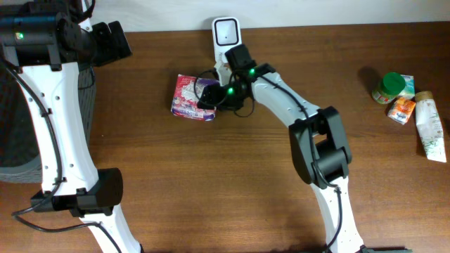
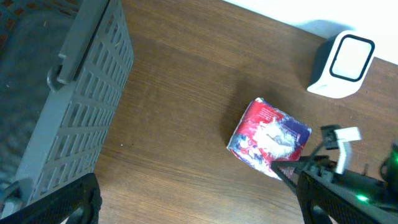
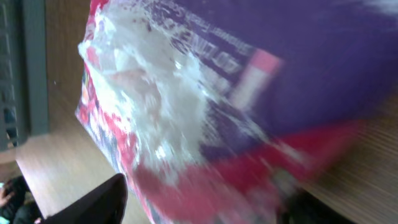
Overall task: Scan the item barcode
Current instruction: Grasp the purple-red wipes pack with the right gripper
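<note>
Red and purple wrapping is showing on the packet (image 1: 188,97). It is showing tilted over the wooden table (image 1: 211,183), near the white scanner (image 1: 226,34), a little to its left and closer to the robot. The right claw (image 1: 209,96) is around it from the scanner side. In the right wrist view the packet is filling the gap between the two dark fingers (image 3: 102,202). So the fingers are sitting around the packet, but I am not able to tell if they are squeezing it. The left claw (image 1: 116,42) is hanging wide open, well apart, up by the grey basket (image 2: 81,112). The right arm is the near one, and it is the one at the packet. The packet is needing only a short trip to the scanner's window.
</note>
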Available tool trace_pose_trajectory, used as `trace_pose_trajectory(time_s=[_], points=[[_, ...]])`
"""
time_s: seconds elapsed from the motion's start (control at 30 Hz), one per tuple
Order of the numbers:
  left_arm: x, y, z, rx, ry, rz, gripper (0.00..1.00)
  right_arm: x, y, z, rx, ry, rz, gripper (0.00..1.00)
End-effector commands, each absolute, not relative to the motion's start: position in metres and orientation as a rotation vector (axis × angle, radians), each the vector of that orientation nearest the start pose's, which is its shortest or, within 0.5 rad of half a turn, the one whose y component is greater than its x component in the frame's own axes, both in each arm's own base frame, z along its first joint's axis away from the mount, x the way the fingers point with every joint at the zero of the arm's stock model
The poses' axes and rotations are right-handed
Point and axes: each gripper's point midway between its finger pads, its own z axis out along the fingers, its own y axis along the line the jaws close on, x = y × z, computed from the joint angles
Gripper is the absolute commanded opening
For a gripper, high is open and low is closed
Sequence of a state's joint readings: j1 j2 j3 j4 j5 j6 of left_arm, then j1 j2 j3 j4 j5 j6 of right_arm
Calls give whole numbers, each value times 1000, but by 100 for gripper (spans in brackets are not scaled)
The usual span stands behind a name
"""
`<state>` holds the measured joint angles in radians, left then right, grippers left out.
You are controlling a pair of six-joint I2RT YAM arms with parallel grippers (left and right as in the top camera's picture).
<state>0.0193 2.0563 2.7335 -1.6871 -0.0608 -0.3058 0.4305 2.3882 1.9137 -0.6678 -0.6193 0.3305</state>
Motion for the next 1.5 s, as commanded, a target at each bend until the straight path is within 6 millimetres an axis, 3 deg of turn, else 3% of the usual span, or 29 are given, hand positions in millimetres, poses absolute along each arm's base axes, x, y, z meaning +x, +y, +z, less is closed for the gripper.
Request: trace_pose_trajectory(time_s=[0.0, 0.07, 0.1, 0.17, 0.27, 0.33, 0.37, 0.43, 0.47, 0.57, 0.7, 0.77, 0.83, 0.9, 0.97, 1.07, 1.17, 1.27, 1.3, 1.33, 1.43, 1.47], points=[[422, 21, 350, -433, 2513, -19, 99, 444, 333, 31, -354, 2799, 1068, 54], [422, 21, 350, -433, 2513, -19, 99, 438, 328, 28, -384, 2827, 1054, 46], [422, 21, 350, -433, 2513, -20, 99, 434, 323, 26, -416, 2840, 1045, 27], [422, 21, 350, -433, 2513, -20, 99, 424, 313, 25, -432, 2889, 1061, 4], [422, 21, 350, -432, 2513, -20, 99, 394, 284, 31, -552, 2995, 1033, 4], [422, 21, 350, -431, 2513, -20, 99, 367, 259, 33, -742, 3076, 919, 4], [422, 21, 350, -432, 2513, -20, 99, 361, 243, 26, -782, 3135, 770, 4], [422, 21, 350, -432, 2513, -20, 99, 360, 199, 11, -818, 3236, 272, 4], [422, 21, 350, -433, 2513, -19, 99, 361, 191, 10, -790, 3252, 152, 4], [422, 21, 350, -433, 2513, -20, 99, 361, 191, 15, -690, 3271, 119, 4], [422, 21, 350, -433, 2513, -19, 99, 384, 185, 60, -637, 3155, 81, 4], [422, 21, 350, -433, 2513, -20, 99, 402, 164, 93, -586, 3070, -114, 4], [422, 21, 350, -433, 2513, -20, 99, 414, 125, 135, -472, 2975, -479, 4], [422, 21, 350, -433, 2513, -20, 99, 409, 97, 155, -370, 2937, -727, 4], [422, 21, 350, -433, 2513, -20, 99, 398, 76, 160, -365, 2943, -913, 4], [422, 21, 350, -433, 2513, -20, 99, 398, 71, 150, -332, 2954, -939, 4], [422, 21, 350, -433, 2513, -20, 99, 393, 52, 131, -337, 2970, -1044, 4], [422, 21, 350, -432, 2513, -19, 99, 382, 50, 110, -380, 3005, -1083, 8], [422, 21, 350, -433, 2513, -19, 99, 381, 55, 108, -398, 3004, -1080, 19], [422, 21, 350, -433, 2513, -19, 99, 379, 62, 107, -420, 3003, -1066, 37], [422, 21, 350, -433, 2513, -20, 99, 371, 107, 98, -517, 2999, -938, 51], [422, 21, 350, -433, 2513, -20, 99, 367, 131, 92, -552, 3006, -834, 51]])
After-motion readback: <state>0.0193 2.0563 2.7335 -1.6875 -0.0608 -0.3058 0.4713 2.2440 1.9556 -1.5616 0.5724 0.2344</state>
